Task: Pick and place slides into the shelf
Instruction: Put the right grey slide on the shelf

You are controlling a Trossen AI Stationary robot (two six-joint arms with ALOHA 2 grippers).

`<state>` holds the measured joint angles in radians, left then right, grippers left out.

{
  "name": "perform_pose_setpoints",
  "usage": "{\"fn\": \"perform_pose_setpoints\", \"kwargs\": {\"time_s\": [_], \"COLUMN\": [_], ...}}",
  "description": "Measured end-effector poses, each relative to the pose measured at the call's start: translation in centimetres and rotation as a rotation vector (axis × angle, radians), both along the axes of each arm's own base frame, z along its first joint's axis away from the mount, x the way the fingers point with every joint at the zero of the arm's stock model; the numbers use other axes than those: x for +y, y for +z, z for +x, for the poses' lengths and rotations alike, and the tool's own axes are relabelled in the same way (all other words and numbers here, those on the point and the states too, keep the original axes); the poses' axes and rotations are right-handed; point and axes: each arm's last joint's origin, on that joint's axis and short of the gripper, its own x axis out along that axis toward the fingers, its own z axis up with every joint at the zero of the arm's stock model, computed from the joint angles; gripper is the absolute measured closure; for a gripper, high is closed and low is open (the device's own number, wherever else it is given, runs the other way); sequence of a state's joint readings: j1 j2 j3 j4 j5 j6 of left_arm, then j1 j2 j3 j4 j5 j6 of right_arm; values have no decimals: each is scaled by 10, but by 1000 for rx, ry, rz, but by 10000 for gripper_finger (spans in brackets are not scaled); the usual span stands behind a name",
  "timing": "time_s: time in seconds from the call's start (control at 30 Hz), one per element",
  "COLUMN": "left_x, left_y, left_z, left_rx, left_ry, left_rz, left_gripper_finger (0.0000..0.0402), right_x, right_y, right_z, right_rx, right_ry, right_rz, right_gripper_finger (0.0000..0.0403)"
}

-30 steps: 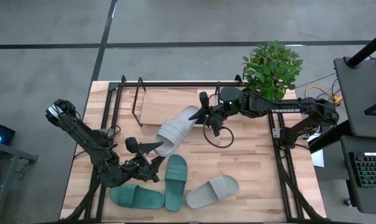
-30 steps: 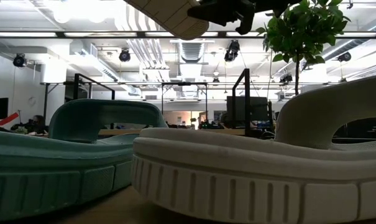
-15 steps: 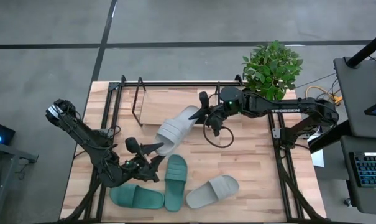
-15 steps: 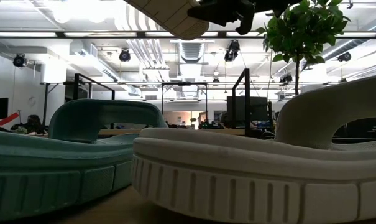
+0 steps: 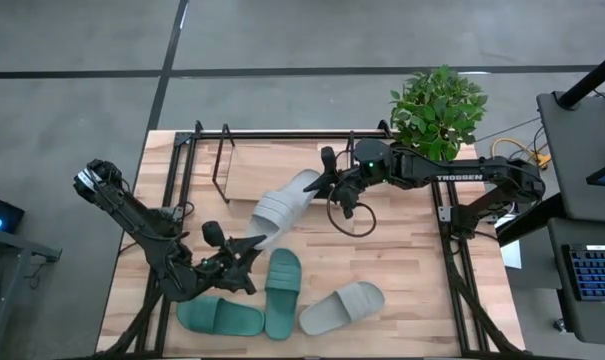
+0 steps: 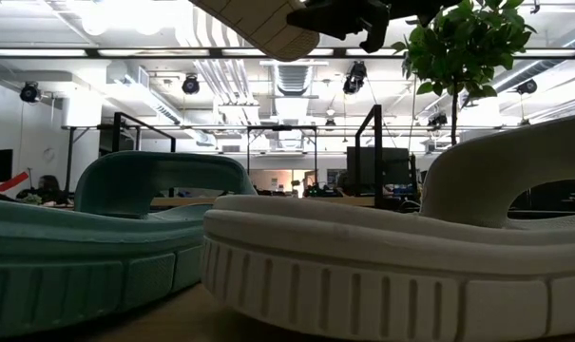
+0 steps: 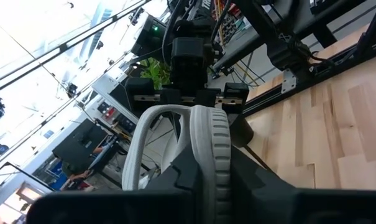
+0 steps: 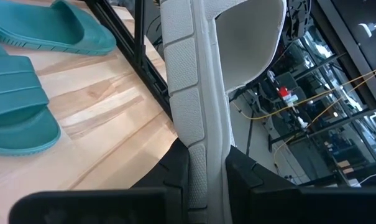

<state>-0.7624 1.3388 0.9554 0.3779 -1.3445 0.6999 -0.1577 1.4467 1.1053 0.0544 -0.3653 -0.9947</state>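
Grey slide (image 5: 282,207) hangs in the air just in front of the shelf (image 5: 244,168), and both claws pinch it tight, the right gripper (image 5: 329,183) on one end and the left gripper (image 5: 250,243) on the other, likely to pass it from the right gripper to the left. Two teal slides (image 5: 282,292) and one more grey slide (image 5: 342,307) lie on the table (image 5: 412,260), farther from the shelf.

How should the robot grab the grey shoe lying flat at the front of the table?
Probably take the lying grey slide by its wide strap, from above on the right. The strap arches off the sole, and a teal slide crowds its heel end. The left gripper and right gripper hold the other grey slide.
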Motion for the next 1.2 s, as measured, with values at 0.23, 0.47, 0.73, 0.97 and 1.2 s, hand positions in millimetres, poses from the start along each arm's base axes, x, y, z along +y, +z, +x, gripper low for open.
{"fn": "perform_pose_setpoints", "kwargs": {"time_s": [0.23, 0.47, 0.73, 0.97, 1.2], "left_x": [0, 0, 1, 1, 0], "left_y": [0, 0, 0, 0, 0], "left_z": [0, 0, 0, 0, 0], "left_rx": [0, -2, -5, -4, -3], "left_ry": [2, 5, 19, 15, 10], "left_rz": [-3, -5, -8, -7, -6], "left_gripper_finger": [386, 387, 387, 387, 388], "right_x": [0, 0, 0, 0, 1], "right_y": [0, 0, 1, 1, 2], "right_z": [0, 0, 0, 0, 1], "right_rx": [1, 4, 3, 5, -27], "right_ry": [0, -6, -21, -20, -46], "right_rz": [0, 21, 74, 72, -41], "right_gripper_finger": [357, 345, 234, 207, 205]}}
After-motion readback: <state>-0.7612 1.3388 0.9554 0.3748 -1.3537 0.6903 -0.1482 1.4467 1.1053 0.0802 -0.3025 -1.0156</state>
